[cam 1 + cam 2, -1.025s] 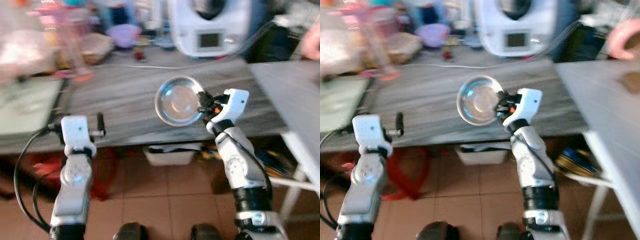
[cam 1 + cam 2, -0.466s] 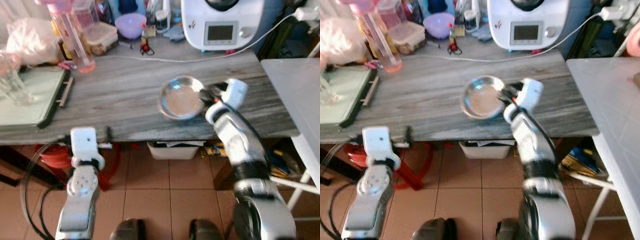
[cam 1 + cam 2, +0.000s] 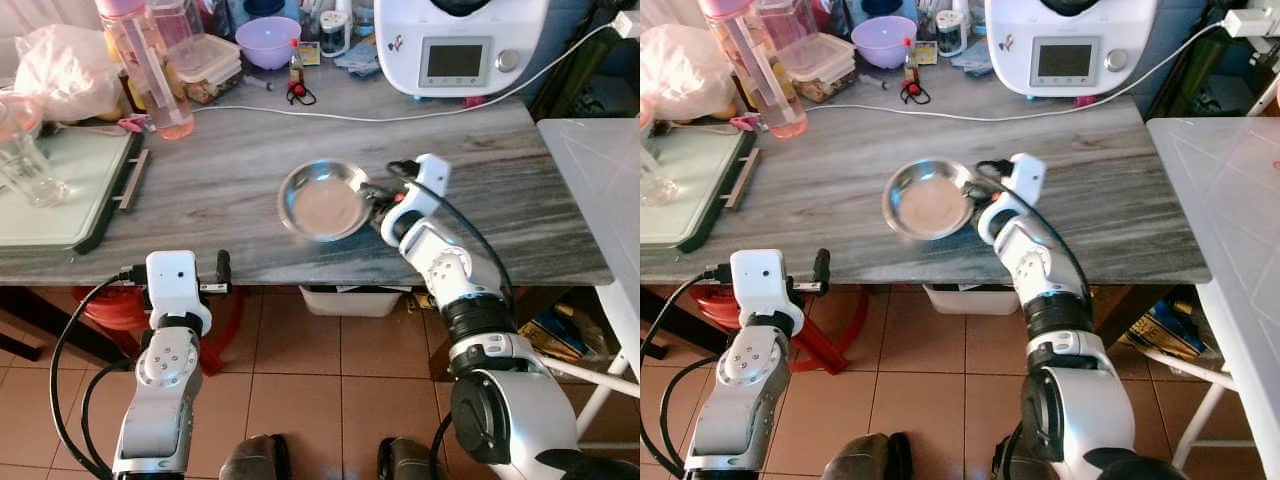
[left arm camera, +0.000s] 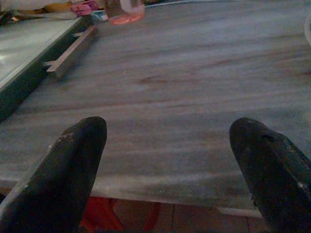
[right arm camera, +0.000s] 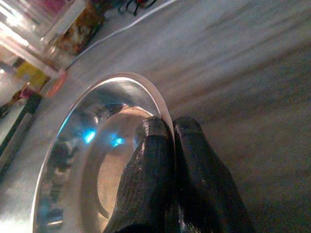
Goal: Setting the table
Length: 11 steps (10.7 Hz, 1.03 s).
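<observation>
A round steel bowl (image 3: 322, 201) is over the middle of the grey wooden counter (image 3: 250, 170). My right gripper (image 3: 372, 199) is shut on the bowl's right rim. The right wrist view shows both black fingers (image 5: 160, 160) pinching the thin rim of the steel bowl (image 5: 92, 145), one inside and one outside. My left gripper (image 3: 222, 272) is held at the counter's front edge, left of the bowl. In the left wrist view its fingers (image 4: 73, 165) stand wide open with nothing between them, facing the countertop.
A green tray (image 3: 60, 195) with a glass lies at the left. A pink bottle (image 3: 145, 65), containers, a purple bowl (image 3: 268, 38) and a white kitchen machine (image 3: 455, 45) with its cable line the back. A white table (image 3: 605, 190) stands at the right.
The camera has steadied and shifted. My right gripper has lowered the steel bowl toward the counter. The left gripper stays open at the counter's front edge.
</observation>
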### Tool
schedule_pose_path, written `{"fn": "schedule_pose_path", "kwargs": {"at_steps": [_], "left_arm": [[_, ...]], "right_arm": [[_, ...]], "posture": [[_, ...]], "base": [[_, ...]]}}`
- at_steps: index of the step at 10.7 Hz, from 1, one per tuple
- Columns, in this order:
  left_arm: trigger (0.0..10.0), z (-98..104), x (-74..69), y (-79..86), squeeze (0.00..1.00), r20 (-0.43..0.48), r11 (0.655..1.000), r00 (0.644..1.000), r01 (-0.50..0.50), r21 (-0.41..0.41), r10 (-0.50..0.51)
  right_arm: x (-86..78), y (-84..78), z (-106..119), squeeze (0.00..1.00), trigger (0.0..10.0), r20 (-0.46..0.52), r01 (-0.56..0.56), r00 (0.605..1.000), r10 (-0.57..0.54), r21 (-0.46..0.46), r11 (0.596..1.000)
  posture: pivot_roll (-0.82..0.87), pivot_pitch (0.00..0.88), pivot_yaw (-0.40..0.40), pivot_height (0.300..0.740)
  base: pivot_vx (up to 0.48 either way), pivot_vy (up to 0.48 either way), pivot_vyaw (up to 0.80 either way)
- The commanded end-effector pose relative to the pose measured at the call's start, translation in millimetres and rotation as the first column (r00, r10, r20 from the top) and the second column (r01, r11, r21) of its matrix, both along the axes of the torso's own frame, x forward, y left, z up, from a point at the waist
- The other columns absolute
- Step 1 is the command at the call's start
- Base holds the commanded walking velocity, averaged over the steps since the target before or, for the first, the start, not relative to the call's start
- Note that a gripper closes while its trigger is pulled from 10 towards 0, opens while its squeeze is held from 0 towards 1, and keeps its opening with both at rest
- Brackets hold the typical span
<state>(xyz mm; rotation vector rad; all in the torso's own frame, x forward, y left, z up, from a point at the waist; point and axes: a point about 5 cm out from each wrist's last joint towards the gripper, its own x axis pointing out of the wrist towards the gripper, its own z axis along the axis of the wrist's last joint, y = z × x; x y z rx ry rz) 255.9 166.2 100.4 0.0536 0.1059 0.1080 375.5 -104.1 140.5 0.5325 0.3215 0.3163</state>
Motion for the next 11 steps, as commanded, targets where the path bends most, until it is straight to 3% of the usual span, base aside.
{"fn": "schedule_pose_path", "kwargs": {"at_steps": [1, 2, 4, 8, 9, 11], "left_arm": [[10.0, 4.1, -0.5, 6.1, 0.00, 0.014, 1.000, 1.000, -0.024, 0.006, 0.023], [10.0, 6.0, 1.2, 5.5, 0.00, 0.021, 1.000, 1.000, -0.016, -0.003, 0.016], [10.0, 6.6, 1.9, 2.9, 0.00, 0.024, 1.000, 1.000, -0.003, -0.011, 0.003], [10.0, 6.3, 5.7, 0.7, 0.00, 0.031, 1.000, 1.000, 0.006, -0.019, -0.005], [10.0, 6.5, 6.2, 0.7, 0.00, 0.034, 1.000, 0.999, 0.001, -0.017, -0.001], [10.0, 8.3, 4.1, 4.7, 0.00, 0.060, 0.999, 0.998, -0.030, -0.015, 0.031]], "right_arm": [[-4.6, 5.2, -9.4, 0.02, 10.0, -0.055, -0.036, 0.998, 0.036, -0.004, 0.999], [-8.1, 5.8, -13.1, 1.00, 10.0, -0.078, -0.066, 0.995, 0.065, -0.006, 0.998], [-7.9, -3.3, -11.8, 1.00, 10.0, -0.061, -0.026, 0.998, 0.025, -0.004, 1.000], [-0.9, -11.4, 27.0, 1.00, 10.0, 0.211, 0.008, 0.977, -0.001, -0.034, 0.999], [-1.6, -11.2, 29.7, 1.00, 10.0, 0.240, 0.011, 0.971, 0.001, -0.049, 0.999], [-12.4, -14.8, 45.4, 1.00, 10.0, 0.457, 0.115, 0.890, -0.002, -0.219, 0.969]], "posture": [[0.03, 0.152, 0.082, 0.740], [0.03, 0.149, 0.082, 0.740], [0.03, 0.144, 0.083, 0.740], [0.02, 0.105, 0.086, 0.740], [0.02, 0.099, 0.082, 0.740], [0.03, 0.082, 0.074, 0.740]], "base": [[0.000, 0.000, 0.00], [0.000, 0.000, 0.00], [0.000, 0.000, 0.00], [0.000, 0.000, 0.00], [0.000, 0.000, 0.00], [0.000, 0.000, 0.00]]}}
